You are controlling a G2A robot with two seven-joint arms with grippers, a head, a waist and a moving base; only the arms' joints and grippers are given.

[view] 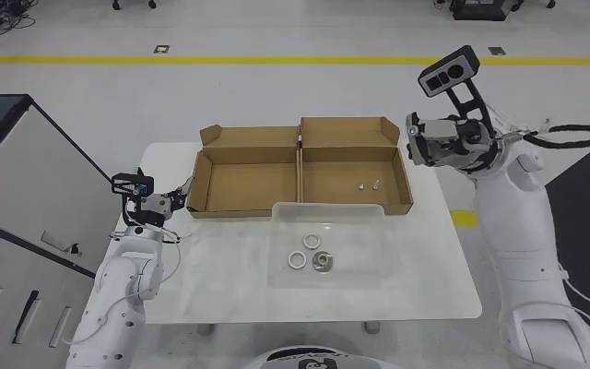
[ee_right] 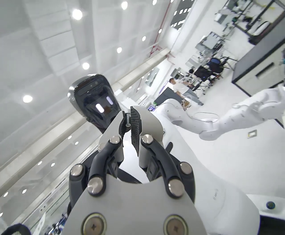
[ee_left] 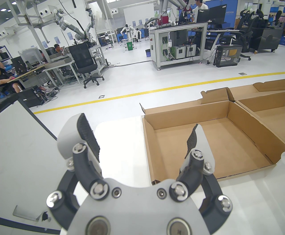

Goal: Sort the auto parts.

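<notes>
Seeing a white tabletop [view: 424, 272] with two open cardboard boxes side by side along its far edge: left box [view: 244, 184], and right box [view: 332, 180] with two small pale parts [view: 369, 183] lying near its right wall. A clear tray [view: 364, 263] sits just in front of the boxes, mostly before the right one; touching them or not, I can't tell. Left arm is raised above the tabletop's left edge, forearm running up from the near side, left tool [ee_left: 142, 138] level and pointing at the left box's near-left corner, fingers spread wide apart. Right arm is lifted well above the tabletop, off the right box's far-right corner, wrist rolled so the right tool [ee_right: 128, 112] aims up at the ceiling lights [ee_right: 77, 14]. I read its fingers as pinched together on a small threaded metal part [ee_right: 127, 121] held at the tips. In the tray: two white rings [view: 313, 240] and one grey metal ring [view: 323, 263], close together, left of centre.
</notes>
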